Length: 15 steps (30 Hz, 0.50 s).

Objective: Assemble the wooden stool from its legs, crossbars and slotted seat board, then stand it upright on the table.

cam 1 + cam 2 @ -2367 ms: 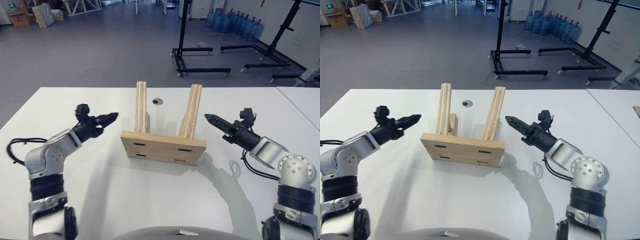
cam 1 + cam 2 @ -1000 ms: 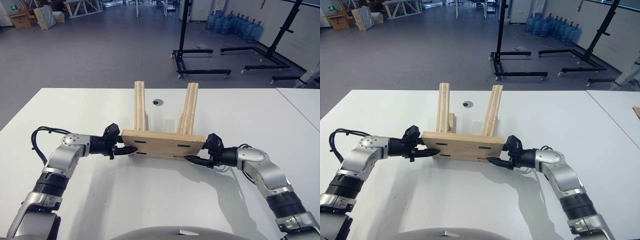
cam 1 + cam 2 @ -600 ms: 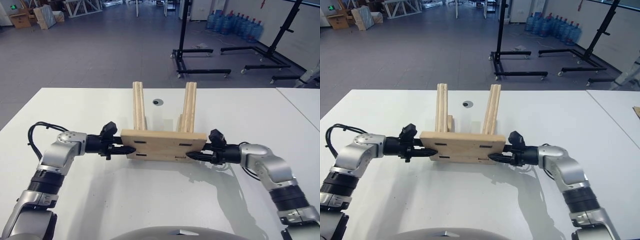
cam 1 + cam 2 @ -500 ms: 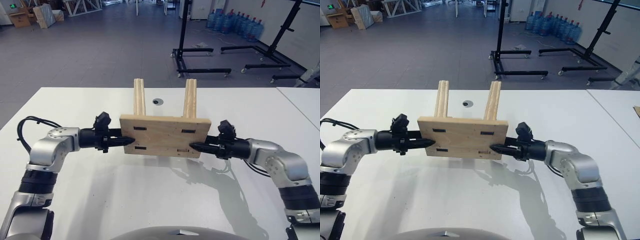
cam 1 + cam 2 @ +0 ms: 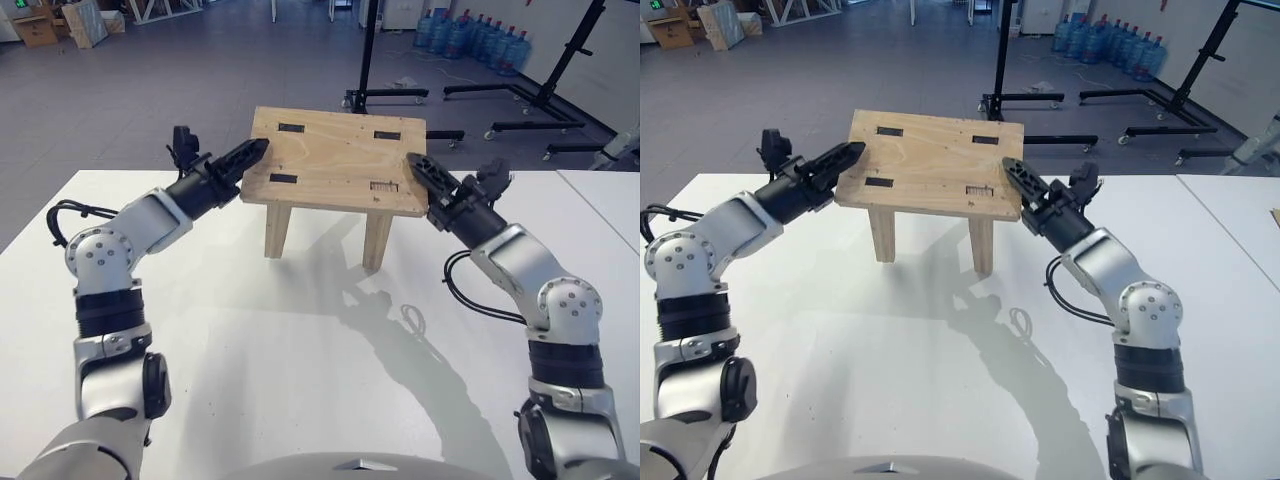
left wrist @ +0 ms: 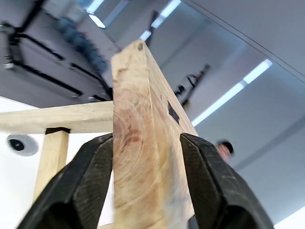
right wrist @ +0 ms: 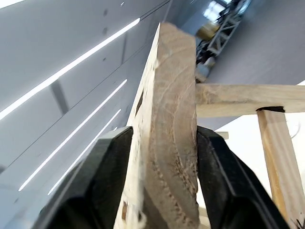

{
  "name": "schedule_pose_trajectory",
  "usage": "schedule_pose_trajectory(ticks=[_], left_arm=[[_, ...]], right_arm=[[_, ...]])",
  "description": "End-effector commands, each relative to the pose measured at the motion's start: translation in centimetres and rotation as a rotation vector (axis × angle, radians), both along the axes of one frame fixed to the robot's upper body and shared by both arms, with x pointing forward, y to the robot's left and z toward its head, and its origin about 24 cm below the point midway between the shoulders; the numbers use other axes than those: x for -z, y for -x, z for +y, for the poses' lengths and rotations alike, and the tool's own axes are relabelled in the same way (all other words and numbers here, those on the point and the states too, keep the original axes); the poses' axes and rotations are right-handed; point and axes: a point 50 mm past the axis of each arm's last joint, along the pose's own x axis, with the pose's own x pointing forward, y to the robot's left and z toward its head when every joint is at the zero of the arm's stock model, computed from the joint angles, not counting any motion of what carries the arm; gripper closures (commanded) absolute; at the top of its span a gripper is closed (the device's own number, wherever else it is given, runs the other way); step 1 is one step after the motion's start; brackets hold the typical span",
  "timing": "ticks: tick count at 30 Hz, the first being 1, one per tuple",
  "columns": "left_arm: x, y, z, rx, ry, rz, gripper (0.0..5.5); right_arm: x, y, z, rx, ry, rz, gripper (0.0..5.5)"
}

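The assembled wooden stool (image 5: 335, 160) is upright, with its slotted seat board on top and its legs (image 5: 275, 228) pointing down at the white table (image 5: 300, 390). I cannot tell whether the feet touch the table. My left gripper (image 5: 255, 150) is shut on the seat's left edge, and my right gripper (image 5: 415, 165) is shut on the right edge. In the left wrist view the black fingers (image 6: 93, 186) clamp the board's end grain, with a crossbar (image 6: 57, 117) below it. The right wrist view shows its fingers (image 7: 109, 181) clamping the opposite end.
A round hole (image 6: 19, 143) sits in the tabletop beneath the stool. A cable loop (image 5: 412, 320) lies by my right arm. Black wheeled stands (image 5: 520, 100) and water bottles (image 5: 470, 25) are on the floor beyond the table. Another table (image 5: 610, 185) adjoins at the right.
Both grippers closed on the seat board's ends, lifted the stool off its side and turned it so the legs swung from pointing away to pointing down. The camera view barely shifted.
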Motion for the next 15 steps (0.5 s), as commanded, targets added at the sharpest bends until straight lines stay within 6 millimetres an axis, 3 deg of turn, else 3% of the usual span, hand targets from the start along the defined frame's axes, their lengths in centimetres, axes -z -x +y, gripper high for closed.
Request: schedule_pose_trajectory(ticks=[1, 6, 12, 15], left_arm=[[-2.0, -1.0, -1.4, -0.022, 0.115, 0.025, 2.53], [1.0, -2.0, 0.0, -0.172, 0.204, 0.169, 1.75], [2.4, -2.4, 1.1, -0.346, 0.170, 0.228, 0.96], [1.6, -1.9, 3.4, -0.587, -0.138, 0.035, 0.92]], right_arm=[[-2.4, -1.1, 0.2, 0.052, -0.029, -0.058, 2.60], [1.3, -2.9, -3.7, 0.272, 0.008, 0.083, 2.54], [3.3, -2.3, -4.1, 0.371, 0.071, 0.137, 2.54], [3.1, -1.6, -5.2, 0.507, 0.335, 0.040, 2.54]])
